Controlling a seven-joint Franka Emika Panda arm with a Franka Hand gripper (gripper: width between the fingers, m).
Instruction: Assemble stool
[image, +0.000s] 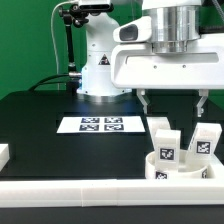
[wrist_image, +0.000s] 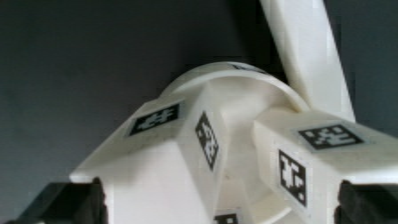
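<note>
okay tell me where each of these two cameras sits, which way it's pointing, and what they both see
Exterior view: sits off the arm, low at the table's edge, facing across the black table toward the arm's base; shows the marker board, the open gripper above the stool parts.
Wrist view: rides the wrist, looking down past dark fingers onto the tagged stool parts and a white rail.
Shared: the white tagged stool parts and the black table.

A plain green wall fills the backdrop behind a black table; a flat marker board lies on it, and a long white rail borders its near edge
</note>
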